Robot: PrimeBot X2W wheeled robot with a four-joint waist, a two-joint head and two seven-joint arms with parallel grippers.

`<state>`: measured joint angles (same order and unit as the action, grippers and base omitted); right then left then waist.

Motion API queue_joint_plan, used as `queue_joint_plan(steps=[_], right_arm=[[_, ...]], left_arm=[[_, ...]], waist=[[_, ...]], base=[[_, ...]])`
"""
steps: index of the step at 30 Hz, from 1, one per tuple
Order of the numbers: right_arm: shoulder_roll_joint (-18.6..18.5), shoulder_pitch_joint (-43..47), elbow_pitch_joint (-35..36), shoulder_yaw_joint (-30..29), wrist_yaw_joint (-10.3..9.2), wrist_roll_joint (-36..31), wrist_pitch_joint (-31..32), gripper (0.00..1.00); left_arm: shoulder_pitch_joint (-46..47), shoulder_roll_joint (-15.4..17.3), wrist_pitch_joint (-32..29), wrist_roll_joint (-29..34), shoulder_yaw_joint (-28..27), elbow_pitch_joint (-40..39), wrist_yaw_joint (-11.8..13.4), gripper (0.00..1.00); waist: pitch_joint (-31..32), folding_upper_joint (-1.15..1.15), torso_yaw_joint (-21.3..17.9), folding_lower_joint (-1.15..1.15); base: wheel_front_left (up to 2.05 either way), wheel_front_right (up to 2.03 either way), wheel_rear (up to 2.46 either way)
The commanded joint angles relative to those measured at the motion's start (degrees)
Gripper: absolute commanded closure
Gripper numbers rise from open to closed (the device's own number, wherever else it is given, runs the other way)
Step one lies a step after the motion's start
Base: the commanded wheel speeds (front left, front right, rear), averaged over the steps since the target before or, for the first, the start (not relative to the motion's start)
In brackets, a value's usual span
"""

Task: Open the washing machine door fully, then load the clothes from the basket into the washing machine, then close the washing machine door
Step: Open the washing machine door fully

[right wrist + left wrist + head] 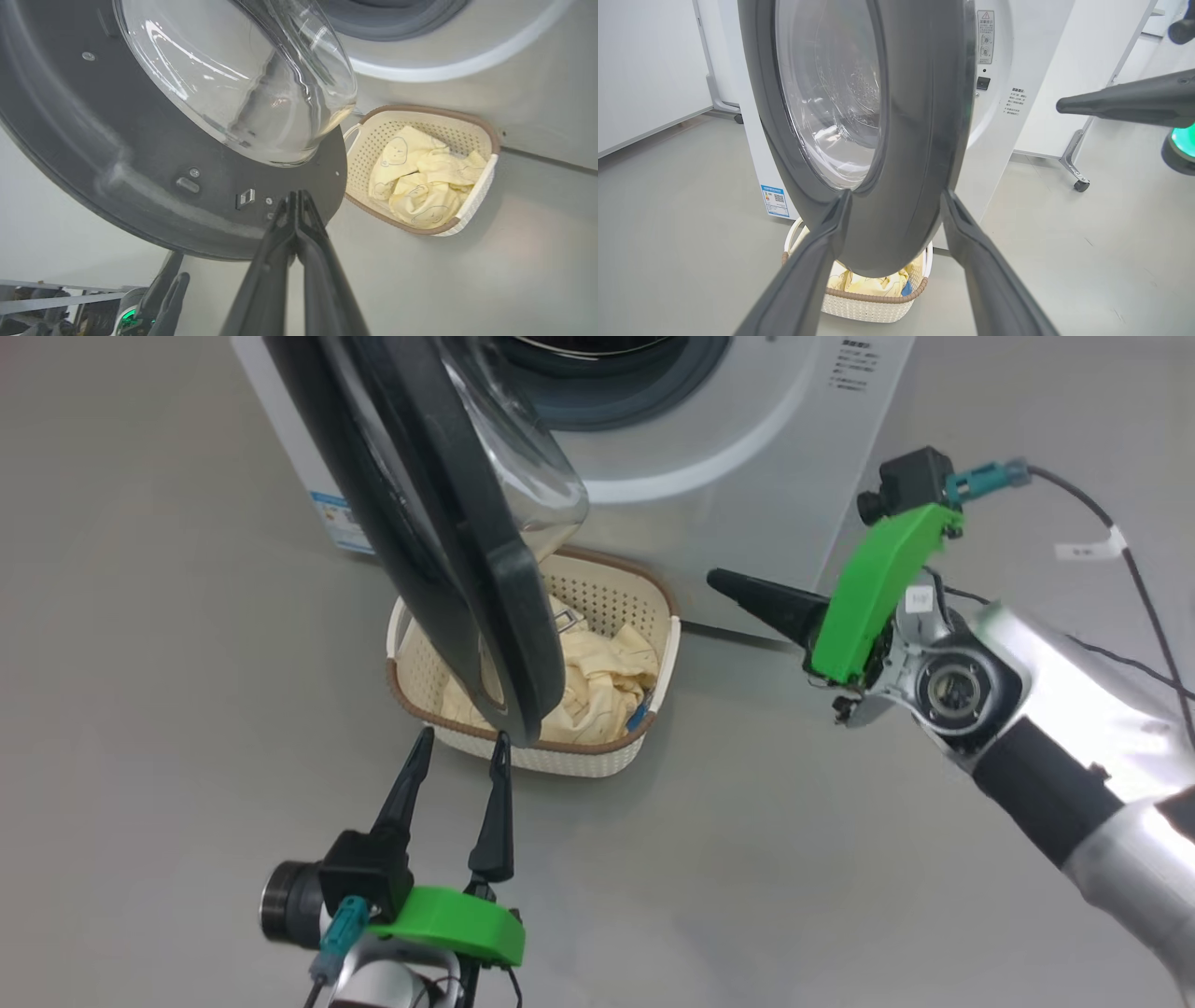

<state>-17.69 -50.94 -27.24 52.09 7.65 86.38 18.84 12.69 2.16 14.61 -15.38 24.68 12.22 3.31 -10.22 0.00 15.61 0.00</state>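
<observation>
Left hand [464,737] spread | washing machine door [420,523] rim just beyond fingertips [426,739]

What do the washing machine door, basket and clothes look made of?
The washing machine door: dark smooth rim, likely plastic; clear bowl, glass or plastic, with glints. The basket: cream plastic, probably, perforated walls. The clothes: soft pale yellow fabric, creased.

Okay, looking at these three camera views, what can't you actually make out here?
- Drum: head view, cut off by the top edge; left wrist view, behind the door.
- Part of the basket: head view, hidden by the door.
- Number of clothes: bunched together.
- Notes and sticker on the machine: too small to read.
- Left gripper touching the door or not: left wrist view, unclear.
</observation>
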Motion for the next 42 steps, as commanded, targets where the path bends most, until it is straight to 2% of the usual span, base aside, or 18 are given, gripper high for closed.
queue_joint_plan(steps=[1, 7, 12, 17, 25, 29, 31, 37, 41, 42], right_arm=[[-1.8, 0.9, 3.2, 0.6, -0.16, -4.4, -4.1, 1.0], [-6.9, 7.0, 6.0, 2.4, -0.16, -18.2, -18.5, 1.0], [-7.6, 12.3, 6.0, -0.2, -0.16, -24.5, -26.0, 1.0], [-7.1, 16.5, 5.5, -4.7, -0.16, -34.0, -30.7, 1.0], [-3.1, 26.5, 6.4, -17.7, -0.16, -52.1, -32.7, 1.0], [0.5, 32.1, 8.4, -25.5, -0.16, -60.9, -32.3, 1.0], [1.6, 33.6, 9.1, -27.4, -0.16, -62.5, -32.0, 1.0], [8.7, 41.4, 14.2, -36.8, -0.16, -69.5, -28.9, 1.0], [11.4, 44.7, 17.7, -41.6, -0.16, -74.1, -27.8, 1.0], [11.9, 45.2, 18.3, -42.7, -0.16, -75.5, -27.8, 0.83]], left_arm=[[0.3, 0.7, 0.4, 0.9, -2.7, -1.8, -0.2, 0.0], [-1.4, 0.7, 0.4, 2.3, -5.6, -1.9, -0.8, 0.0], [-2.8, 0.7, 0.4, 3.4, -8.3, -2.1, -1.3, 0.0], [-4.0, 0.7, 0.4, 4.6, -11.5, -2.5, -2.1, 0.0], [-5.1, 0.7, 0.4, 5.5, -15.1, -3.4, -2.9, 0.0], [-5.5, 0.7, 0.4, 5.7, -16.1, -3.6, -3.1, 0.0], [-5.7, 0.7, 0.4, 5.7, -16.3, -3.6, -3.2, 0.0], [-7.4, 0.7, 0.4, 5.6, -17.5, -4.0, -3.1, 0.0], [-7.8, 0.7, 0.4, 5.5, -17.8, -4.2, -3.1, 0.0], [-7.8, 0.7, 0.4, 5.5, -17.8, -4.2, -3.1, 0.0]], waist=[[1.8, 0.0, -2.5, 0.0], [4.5, 0.0, -5.9, 0.0], [6.2, 0.0, -8.4, 0.0], [7.3, 0.0, -10.6, 0.0], [8.3, 0.0, -13.1, 0.0], [8.8, 0.0, -13.9, 0.0], [9.0, 0.0, -14.1, 0.0], [10.6, 0.0, -15.2, 0.0], [10.8, 0.0, -15.4, 0.0], [10.8, 0.0, -15.5, 0.0]], base=[[0.0, 0.0, 0.0], [0.0, 0.0, 0.0], [0.0, 0.0, 0.0], [0.0, 0.0, 0.0], [0.0, 0.0, 0.0], [0.0, 0.0, 0.0], [0.0, 0.0, 0.0], [0.0, 0.0, 0.0], [0.0, 0.0, 0.0], [0.0, 0.0, 0.0]])
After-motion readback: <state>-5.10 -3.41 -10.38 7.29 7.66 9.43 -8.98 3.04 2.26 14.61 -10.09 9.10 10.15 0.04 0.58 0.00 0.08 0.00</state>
